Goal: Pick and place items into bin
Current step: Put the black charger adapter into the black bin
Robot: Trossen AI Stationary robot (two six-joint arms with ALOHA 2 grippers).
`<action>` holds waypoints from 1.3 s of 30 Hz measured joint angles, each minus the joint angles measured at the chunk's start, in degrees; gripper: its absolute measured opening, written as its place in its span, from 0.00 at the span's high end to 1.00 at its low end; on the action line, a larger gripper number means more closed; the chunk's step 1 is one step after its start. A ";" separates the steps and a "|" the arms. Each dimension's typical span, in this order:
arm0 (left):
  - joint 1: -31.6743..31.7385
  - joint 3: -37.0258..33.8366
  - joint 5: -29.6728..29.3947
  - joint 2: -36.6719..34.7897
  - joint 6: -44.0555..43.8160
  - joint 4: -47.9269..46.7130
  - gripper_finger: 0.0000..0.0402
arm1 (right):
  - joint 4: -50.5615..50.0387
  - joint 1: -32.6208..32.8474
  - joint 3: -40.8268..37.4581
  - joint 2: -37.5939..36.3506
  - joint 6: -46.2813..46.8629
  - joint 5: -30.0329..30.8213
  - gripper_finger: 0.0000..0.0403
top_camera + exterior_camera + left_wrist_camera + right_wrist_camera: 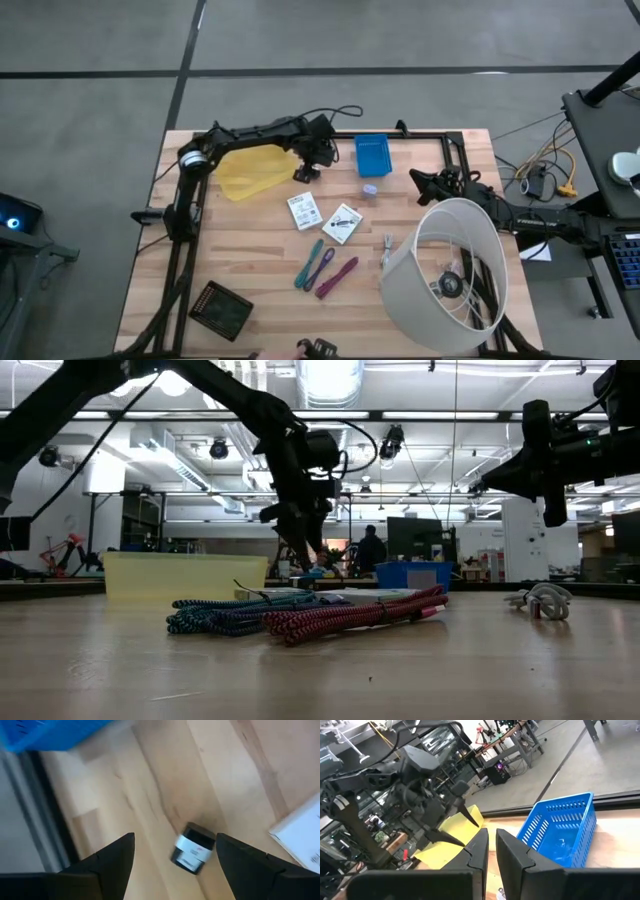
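Wooden slats form the table [250,260], set on a grey workshop floor. Step in hand, by judgement: pick-up of a small dark-and-white item [192,854] lying just left of the blue bin [372,153]. The left gripper [175,857] hovers over it, fingers spread wide, the item between them. Next move calls for descent and closure, then transfer to the bin. The right gripper [491,851] waits beside the bin, fingers narrow, holding nothing. Bundled cables [325,268] and packets [322,216] remain mid-table.

Matt wood table [260,250], perforated plastic bin [372,154] (cables [300,612] braided).
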 joint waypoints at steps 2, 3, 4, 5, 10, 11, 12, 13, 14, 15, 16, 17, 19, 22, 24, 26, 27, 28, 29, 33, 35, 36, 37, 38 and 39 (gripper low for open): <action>-0.02 0.57 0.00 0.71 0.77 -1.59 0.35 | -0.04 0.02 0.00 0.02 0.00 -0.03 0.93; -0.02 0.69 -0.01 0.90 0.93 -2.54 0.35 | -0.01 0.02 0.00 0.13 0.00 -0.04 0.93; 0.00 0.67 0.00 0.99 0.98 -2.87 0.35 | 0.03 0.00 0.00 0.27 0.02 0.03 0.93; 0.04 0.55 0.00 1.00 1.43 -2.66 0.35 | 0.00 0.00 0.00 0.38 0.02 0.04 0.93; 0.17 0.03 -0.07 1.01 5.31 -2.40 0.35 | -0.06 0.02 0.00 0.60 0.02 0.03 0.93; 0.17 -0.08 -0.07 1.01 5.40 -1.84 0.35 | -0.04 0.00 0.00 0.68 0.02 0.03 0.93; 0.17 -0.18 -0.07 1.01 5.42 -1.42 0.35 | -0.04 0.00 0.00 0.68 0.02 0.03 0.93; 0.17 -0.22 -0.05 1.01 5.42 -1.43 0.35 | -0.04 0.00 0.00 0.68 0.02 0.05 0.93; 0.17 -0.31 -0.05 1.01 5.41 -1.57 0.35 | -0.04 0.00 0.00 0.68 0.02 0.03 0.93; 0.17 -0.35 -0.03 1.01 5.42 -1.63 0.35 | -0.04 0.01 0.00 0.70 0.02 0.03 0.93; 0.17 -0.37 0.05 1.01 5.41 -1.57 0.35 | -0.04 0.01 0.00 0.71 0.01 0.03 0.93; 0.17 -0.47 0.23 1.01 5.46 -1.39 0.35 | -0.04 0.00 0.00 0.73 0.00 0.07 0.93; 0.17 -1.09 0.24 1.01 6.91 -1.42 0.35 | -0.04 0.01 0.00 0.76 0.00 0.09 0.93; 0.15 -1.37 0.24 1.03 8.11 -1.73 0.35 | -0.04 0.02 0.00 0.76 0.00 0.09 0.93; 0.16 -1.34 0.24 1.03 8.13 -1.27 0.35 | -0.04 0.01 0.00 0.76 0.00 0.11 0.93; 0.17 -1.34 0.21 1.29 8.02 -0.66 0.35 | -0.04 0.01 0.00 0.76 0.00 0.11 0.93; 0.21 -1.34 0.19 1.51 8.04 -0.49 0.35 | -0.04 0.00 0.00 0.76 0.00 0.14 0.93; 0.22 -1.34 0.21 1.93 8.17 0.03 0.35 | -0.02 0.00 0.00 0.76 0.00 0.14 0.93; 0.22 -1.30 0.19 2.39 8.35 0.42 0.35 | -0.04 0.02 0.00 0.76 0.00 0.11 0.93; 0.17 -1.02 -2.41 4.57 8.13 -0.39 0.35 | -0.03 0.02 0.00 0.79 0.01 0.12 0.93; 0.15 -1.02 -4.16 5.03 8.00 -0.46 0.35 | -0.02 0.00 0.00 0.89 0.01 0.17 0.93; 0.15 -1.02 -4.38 5.12 8.04 -0.31 0.35 | 0.00 0.01 0.00 0.90 0.00 0.16 0.93; 0.16 -1.02 -4.38 5.21 8.04 -0.24 0.35 | -0.03 0.02 0.00 0.88 0.00 0.14 0.93; 0.17 -1.02 -4.48 5.36 8.05 -0.23 0.35 | -0.01 0.01 0.00 0.90 0.02 0.17 0.93; 0.18 -1.03 -4.44 5.49 8.05 -0.19 0.35 | 0.01 0.00 0.00 0.90 0.01 0.18 0.93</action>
